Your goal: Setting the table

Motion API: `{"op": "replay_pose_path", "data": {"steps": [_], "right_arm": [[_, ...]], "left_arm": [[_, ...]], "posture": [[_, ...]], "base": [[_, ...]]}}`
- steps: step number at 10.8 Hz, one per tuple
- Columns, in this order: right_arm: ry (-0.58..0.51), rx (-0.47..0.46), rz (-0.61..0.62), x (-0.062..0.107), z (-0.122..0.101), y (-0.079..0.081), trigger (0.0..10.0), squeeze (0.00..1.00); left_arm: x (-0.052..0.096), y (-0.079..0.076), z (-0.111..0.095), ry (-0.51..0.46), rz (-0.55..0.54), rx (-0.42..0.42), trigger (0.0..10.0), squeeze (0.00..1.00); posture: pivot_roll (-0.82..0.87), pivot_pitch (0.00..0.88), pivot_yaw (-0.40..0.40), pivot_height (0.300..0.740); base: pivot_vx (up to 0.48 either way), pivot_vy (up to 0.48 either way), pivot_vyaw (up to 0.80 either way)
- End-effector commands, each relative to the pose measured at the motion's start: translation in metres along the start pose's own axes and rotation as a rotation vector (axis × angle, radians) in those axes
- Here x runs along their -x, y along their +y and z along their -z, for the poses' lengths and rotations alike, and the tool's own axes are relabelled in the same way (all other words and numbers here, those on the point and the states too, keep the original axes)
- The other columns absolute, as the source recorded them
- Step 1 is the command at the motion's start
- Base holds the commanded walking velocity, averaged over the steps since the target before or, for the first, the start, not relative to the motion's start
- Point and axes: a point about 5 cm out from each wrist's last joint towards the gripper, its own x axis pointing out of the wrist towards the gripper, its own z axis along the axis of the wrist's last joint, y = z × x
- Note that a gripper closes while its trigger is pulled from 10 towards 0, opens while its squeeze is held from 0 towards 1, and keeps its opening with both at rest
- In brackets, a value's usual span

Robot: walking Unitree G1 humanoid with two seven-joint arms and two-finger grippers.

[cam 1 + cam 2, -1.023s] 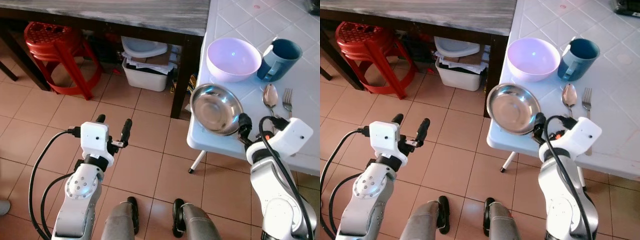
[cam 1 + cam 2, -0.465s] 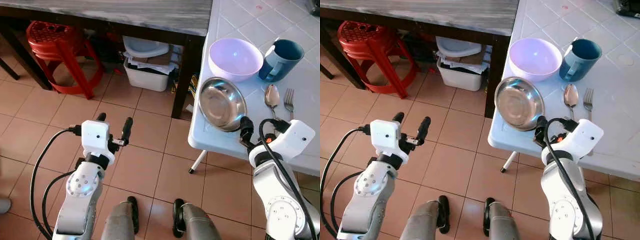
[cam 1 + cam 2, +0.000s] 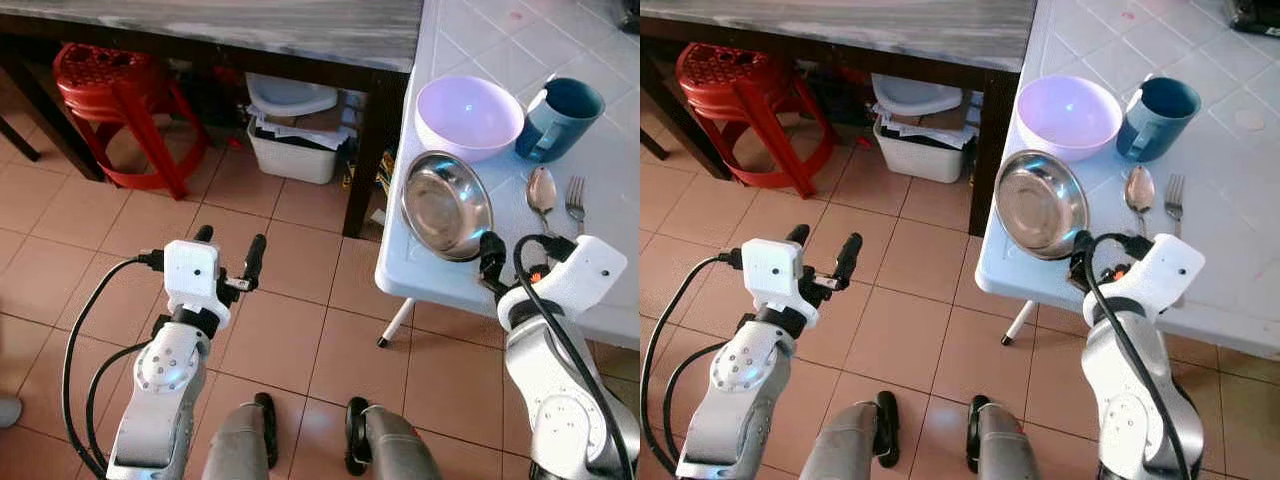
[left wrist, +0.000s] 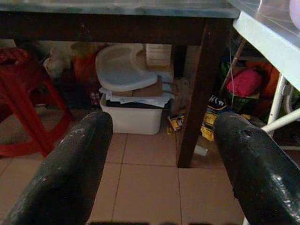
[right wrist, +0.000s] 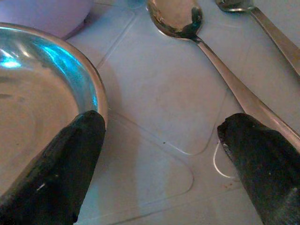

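Taken from left to right with the steel bowl as landmark, the left gripper (image 3: 228,245) is held well to the left of it, out over the tiled floor, its fingers (image 4: 70,164) spread and holding nothing; a red stool (image 3: 110,95) and a white bin (image 3: 292,140) are seen beyond it under a dark wooden table (image 3: 250,30). The steel bowl (image 3: 446,205) sits at the near left corner of the white tiled tabletop (image 3: 610,160), tilted on edge rather than lying flat. The right gripper (image 5: 159,159) is placed at the bowl's near rim, its fingers (image 5: 51,173) spread, one against the rim and the other on the tabletop close by the spoon's handle. Just behind the bowl a lilac bowl (image 3: 468,117) is set, with a blue mug (image 3: 560,118) further right, and to the bowl's right a spoon (image 3: 541,195) and a fork (image 3: 576,200) are laid side by side. The step in hand is judged to be the placing of the steel bowl at its setting. The next move is judged to call for the bowl to be settled flat and clear of the tabletop's edge, then for the fingers to be drawn away without the spoon being disturbed.
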Motion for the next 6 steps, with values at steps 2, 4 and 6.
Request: {"op": "replay_pose_path", "data": {"steps": [2, 4, 6], "right_arm": [[0.010, 0.039, 0.047, -0.004, 0.002, -0.012, 10.0, 0.00], [-0.043, 0.076, 0.025, -0.006, -0.006, -0.008, 10.0, 0.00], [-0.075, 0.105, 0.012, -0.009, -0.010, -0.007, 10.0, 0.00]], "left_arm": [[0.001, 0.001, 0.003, 0.009, -0.003, 0.004, 10.0, 0.00], [0.000, 0.001, 0.003, 0.005, 0.000, 0.005, 10.0, 0.00], [-0.002, 0.000, 0.003, 0.000, 0.001, 0.006, 10.0, 0.00]], "posture": [[-0.05, 0.223, 0.014, 0.740], [-0.05, 0.216, 0.015, 0.740], [-0.05, 0.214, 0.013, 0.740]], "base": [[0.000, 0.000, 0.00], [0.000, 0.000, 0.00], [0.000, 0.000, 0.00]]}}
